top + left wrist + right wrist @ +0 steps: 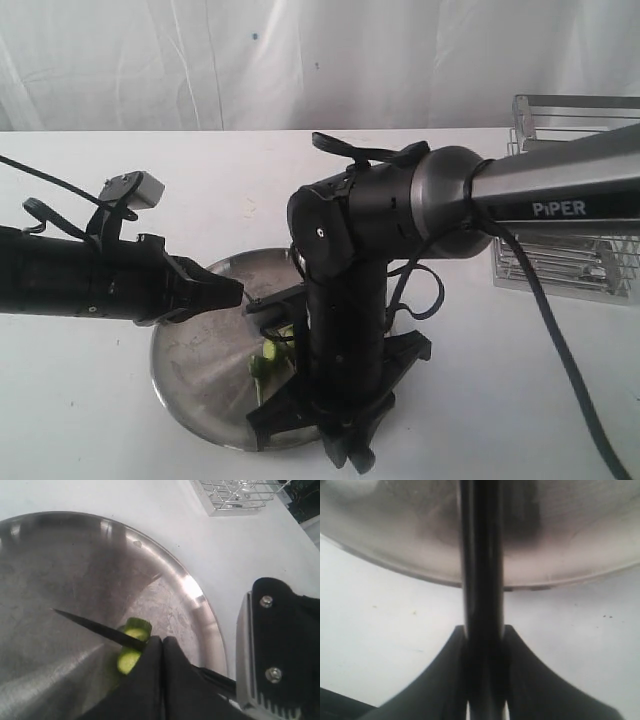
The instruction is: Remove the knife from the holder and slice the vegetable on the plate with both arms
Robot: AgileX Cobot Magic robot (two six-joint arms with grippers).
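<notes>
The steel plate (195,375) lies at the table's front centre. On it are cut pieces of the green vegetable (270,355), whose pale cut faces show in the left wrist view (135,631). My left gripper (235,293) reaches over the plate with its fingers pressed together (162,641), their tips well above the plate. The knife's dark blade (95,628) lies across the vegetable. My right gripper (350,445) points down at the plate's near edge and is shut on the knife's black handle (481,580). The right arm hides most of the knife in the exterior view.
The wire holder (565,255) stands at the back right, partly behind the right arm's grey forearm (560,195); its corner also shows in the left wrist view (235,497). Part of the right arm's black body (285,645) sits close beside the left gripper. White tabletop (385,625) surrounds the plate.
</notes>
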